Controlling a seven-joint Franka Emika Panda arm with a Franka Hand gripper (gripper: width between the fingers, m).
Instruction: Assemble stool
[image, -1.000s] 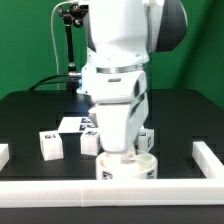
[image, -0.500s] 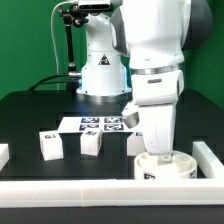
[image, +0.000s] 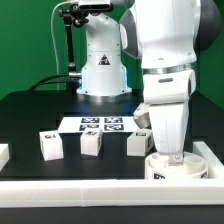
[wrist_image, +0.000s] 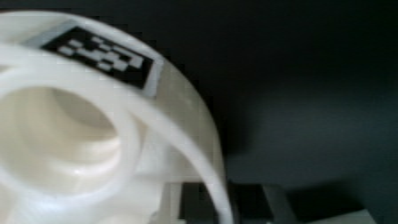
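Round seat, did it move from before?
Yes. The round seat slid toward the exterior view's right, past the marker board, ending near the border rail.

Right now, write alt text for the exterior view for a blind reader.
The robot's shut gripper meets the round white seat near the border rails, on the exterior view's right. Three white legs stand in a row on the black table, by the marker board.
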